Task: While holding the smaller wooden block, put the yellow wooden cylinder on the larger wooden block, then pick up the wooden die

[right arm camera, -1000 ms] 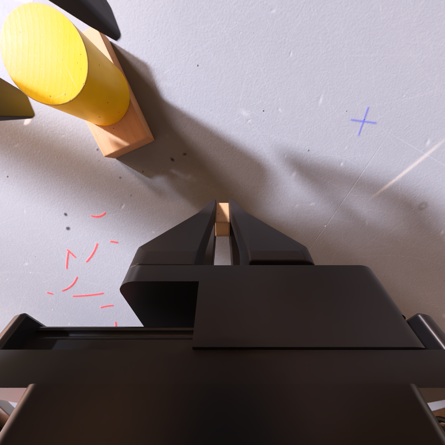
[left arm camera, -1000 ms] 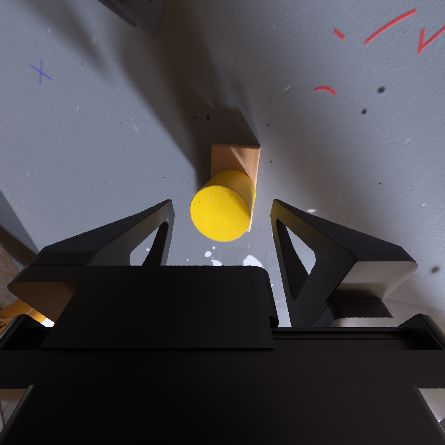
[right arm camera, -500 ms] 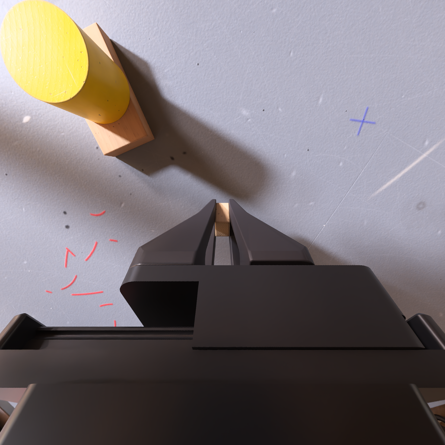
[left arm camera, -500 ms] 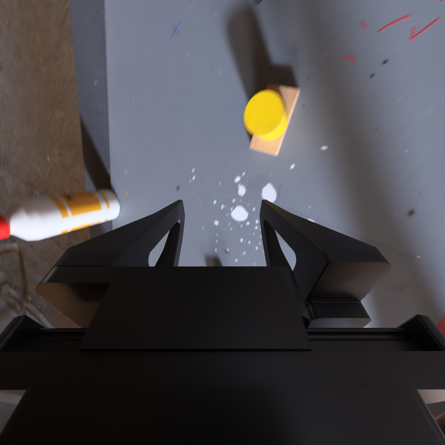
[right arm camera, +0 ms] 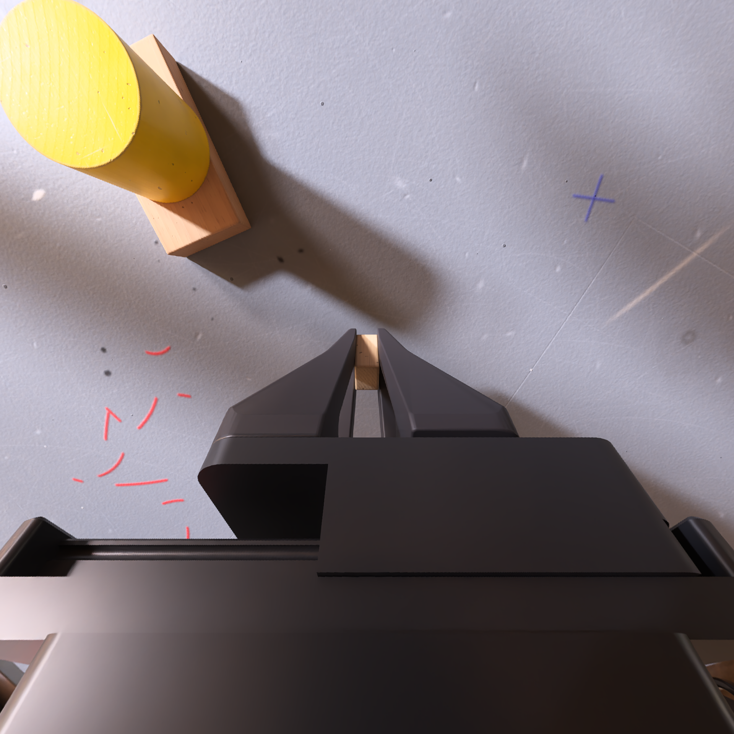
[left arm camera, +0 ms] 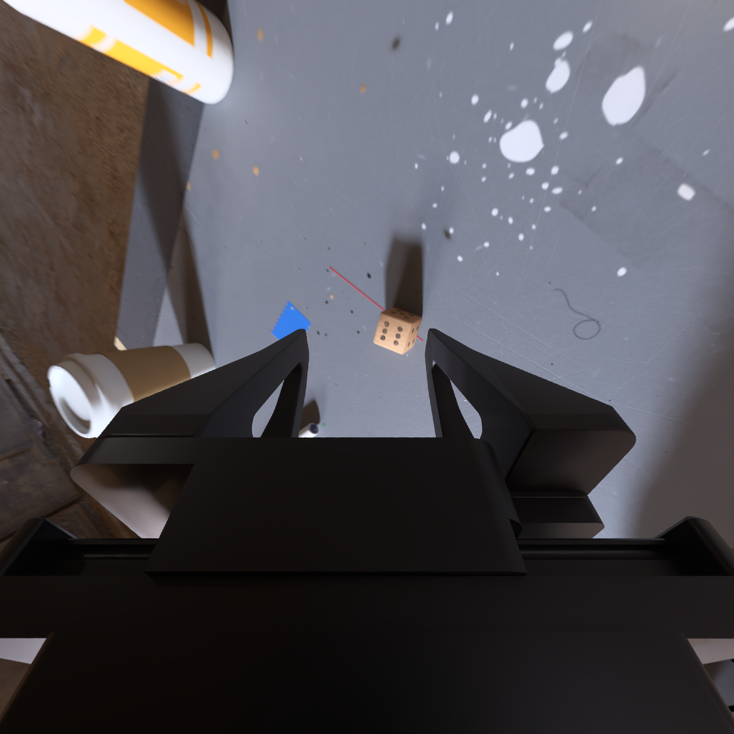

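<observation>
Within the last second the left gripper (left arm camera: 366, 337) has been swung away from the yellow wooden cylinder (right arm camera: 99, 99), now left standing on the larger wooden block (right arm camera: 198, 222), and is held spread and empty above the wooden die (left arm camera: 396, 330), so only the pick-up appears to remain. The smaller wooden block (right arm camera: 366, 362) is kept pinched by the right gripper (right arm camera: 366, 335). Orange-banded printing is borne by a white bottle (left arm camera: 159, 43), too blurred to be made out; none is seen on the paper cup (left arm camera: 119, 381).

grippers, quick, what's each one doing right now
Left gripper: open, empty, above the wooden die.
Right gripper: shut on the smaller wooden block.
</observation>
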`<state>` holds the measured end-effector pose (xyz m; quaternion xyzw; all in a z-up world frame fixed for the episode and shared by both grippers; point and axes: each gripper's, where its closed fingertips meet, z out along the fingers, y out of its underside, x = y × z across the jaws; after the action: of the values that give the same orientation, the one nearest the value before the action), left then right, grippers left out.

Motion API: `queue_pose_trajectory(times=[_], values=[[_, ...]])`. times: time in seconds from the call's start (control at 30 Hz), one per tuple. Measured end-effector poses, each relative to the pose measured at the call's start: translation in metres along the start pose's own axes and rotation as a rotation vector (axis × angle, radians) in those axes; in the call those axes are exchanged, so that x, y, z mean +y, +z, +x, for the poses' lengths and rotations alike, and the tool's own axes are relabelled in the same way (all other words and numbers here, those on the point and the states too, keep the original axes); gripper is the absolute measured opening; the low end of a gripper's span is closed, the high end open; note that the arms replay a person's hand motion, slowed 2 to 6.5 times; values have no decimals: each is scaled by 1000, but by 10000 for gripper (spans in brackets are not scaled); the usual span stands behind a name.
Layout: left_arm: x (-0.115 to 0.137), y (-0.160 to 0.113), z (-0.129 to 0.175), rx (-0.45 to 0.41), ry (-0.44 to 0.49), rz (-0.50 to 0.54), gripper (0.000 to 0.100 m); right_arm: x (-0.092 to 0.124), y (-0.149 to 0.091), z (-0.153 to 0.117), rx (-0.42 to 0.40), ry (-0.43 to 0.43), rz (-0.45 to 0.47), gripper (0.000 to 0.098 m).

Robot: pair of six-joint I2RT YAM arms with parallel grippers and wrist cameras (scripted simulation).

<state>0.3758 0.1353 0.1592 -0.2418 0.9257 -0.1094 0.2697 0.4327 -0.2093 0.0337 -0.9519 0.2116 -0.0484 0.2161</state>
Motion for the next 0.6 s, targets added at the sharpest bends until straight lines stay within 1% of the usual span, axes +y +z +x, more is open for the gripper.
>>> queue_pose_trajectory(times=[0.13, 0.27, 0.37, 0.47, 0.6], values=[[22, 19, 6, 58, -42, -41, 487, 0, 0, 1, 2, -1, -1, 86], [40, 43, 13, 100, -48, -106, 465, -1, 0, 1, 2, -2, -2, 85], [53, 62, 18, 120, -14, -162, 441, -1, 0, 1, 2, -2, -3, 85], [64, 77, 20, 128, 42, -206, 438, -1, 0, 1, 2, -2, -3, 85], [70, 89, 22, 156, 127, -217, 435, 0, 1, 1, -1, -1, -4, 85]])
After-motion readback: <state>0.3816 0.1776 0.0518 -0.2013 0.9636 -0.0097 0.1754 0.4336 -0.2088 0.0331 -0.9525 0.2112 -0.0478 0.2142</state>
